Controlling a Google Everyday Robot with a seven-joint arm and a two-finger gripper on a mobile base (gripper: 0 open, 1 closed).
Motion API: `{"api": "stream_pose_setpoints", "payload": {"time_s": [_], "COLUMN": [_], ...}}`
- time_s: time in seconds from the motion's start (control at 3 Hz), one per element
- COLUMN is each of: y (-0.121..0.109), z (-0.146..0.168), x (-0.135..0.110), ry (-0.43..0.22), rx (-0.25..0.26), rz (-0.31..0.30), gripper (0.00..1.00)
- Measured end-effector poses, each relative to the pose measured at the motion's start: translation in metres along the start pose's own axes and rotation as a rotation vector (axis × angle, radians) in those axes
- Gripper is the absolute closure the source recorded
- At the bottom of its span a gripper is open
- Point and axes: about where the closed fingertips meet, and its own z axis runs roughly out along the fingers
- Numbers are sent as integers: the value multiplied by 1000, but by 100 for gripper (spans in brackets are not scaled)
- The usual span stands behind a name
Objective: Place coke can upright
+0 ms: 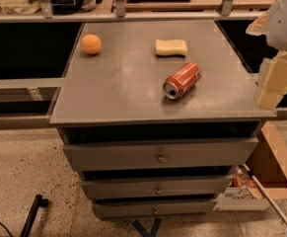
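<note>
At the right edge of the view, just beside the near right corner of the cabinet top point(118, 98), the gripper point(276, 80) hangs well above the surface. It is open. Nothing is seen in its hold, and it stands well apart from the task's object.

Position of object: the coke can point(182, 80) lies on its side on the right half of the top, nearer the near edge than the far one. Its silver end faces near and left, and its body points far and right. It is not yet upright.

Other items: a yellow sponge point(171, 47) lies near the can on its far side, not touching. An orange ball point(91, 44) sits at the far left, well apart.

Risks, as judged:
- A glancing contact would likely set the can rolling, possibly toward the near right edge and off the top.
- A grip on the curved wall may slip during the tilt.
- Release before the base is flat would tip it again.
- A wide approach from the far side could shove the sponge.

Not determinable: most of the arm is cut off by the frame; the can's far end is hidden; its lettering is unreadable; the drawers point(160, 154) show no contents
</note>
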Motion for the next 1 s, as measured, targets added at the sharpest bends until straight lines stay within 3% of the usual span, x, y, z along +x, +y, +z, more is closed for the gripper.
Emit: {"api": "stream_pose_setpoints", "payload": {"time_s": [0.33,1.0], "y": [-26,-68], "z": [31,93], "x": [-6,-30], "ry": [37,33], "rx": [-61,-129], "rz": [-166,-532], "gripper": [0,0]}}
